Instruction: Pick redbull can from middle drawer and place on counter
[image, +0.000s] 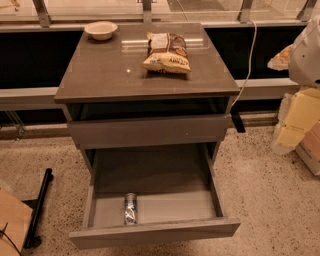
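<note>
Gripper (309, 50): we make out a white bulk and a yellowish finger at the right edge, well apart from the drawer (150, 231); its spread we cannot tell. Can (130, 208) sits in the open drawer, near the front, left of centre. We judge it light, stiff, slick and dentable; grasp mid-body.

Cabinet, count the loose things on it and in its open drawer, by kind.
Bowl: 1, on the counter
Chip bag: 1, on the counter
Redbull can: 1, in the middle drawer
Total: 3
The gripper is partly in view.
</note>
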